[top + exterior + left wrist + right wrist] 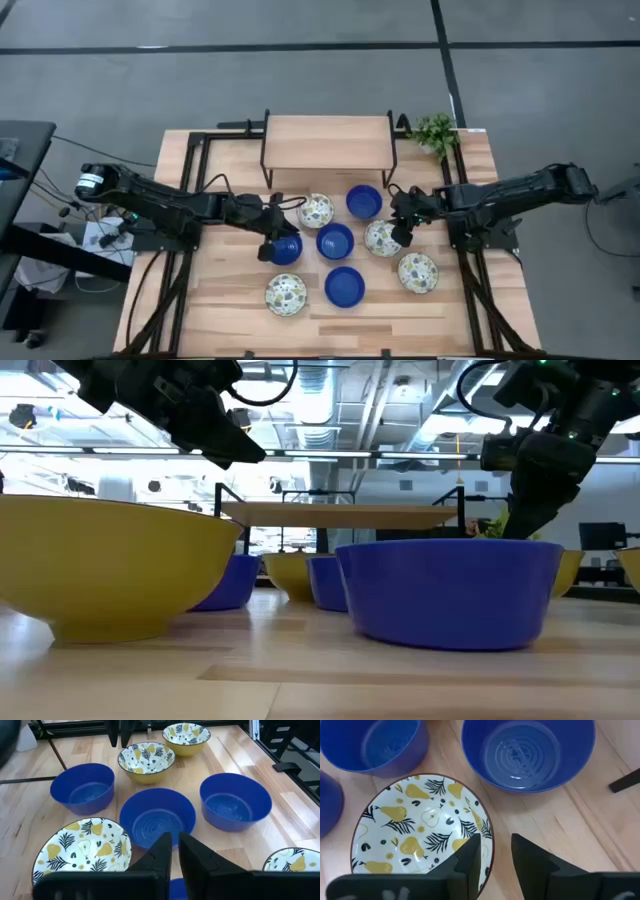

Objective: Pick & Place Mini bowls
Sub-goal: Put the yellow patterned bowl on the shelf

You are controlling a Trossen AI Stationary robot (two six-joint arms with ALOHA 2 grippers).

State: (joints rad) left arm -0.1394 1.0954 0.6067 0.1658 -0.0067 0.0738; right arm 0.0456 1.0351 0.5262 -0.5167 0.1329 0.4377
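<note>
The mini bowls (335, 241), eight in all, stand upright in a loose cluster on the middle of the bench (220, 310). Four are blue and four are pear-patterned.

**Target.** The pear-patterned bowl (420, 830) on the right side of the cluster sits directly under the right gripper (495, 840).

**Critical relation.**
- The right jaws are moderately open and straddle the bowl's rim on its outer side.
- One finger is over the patterned inside. The other is outside, over the bare bench. The rim runs between them.
- No clamp on the rim is visible.
- The bulk of the bowl lies inward from the jaws, toward the centre of the cluster.

**Orientation.** The bowl is round, so it has no long axis. Its mouth faces straight up. Judged from this, a rim pinch would serve at any point around it.

**Other arm.**
- The left gripper (175, 842) hangs raised above a blue bowl (288, 250) on the left side of the cluster.
- Its jaws are drawn to a narrow slit and hold nothing.
- The right arm is plainly the nearer to the patterned bowl.

**Caution.** Neighbouring bowls stand just beside the target.
</note>
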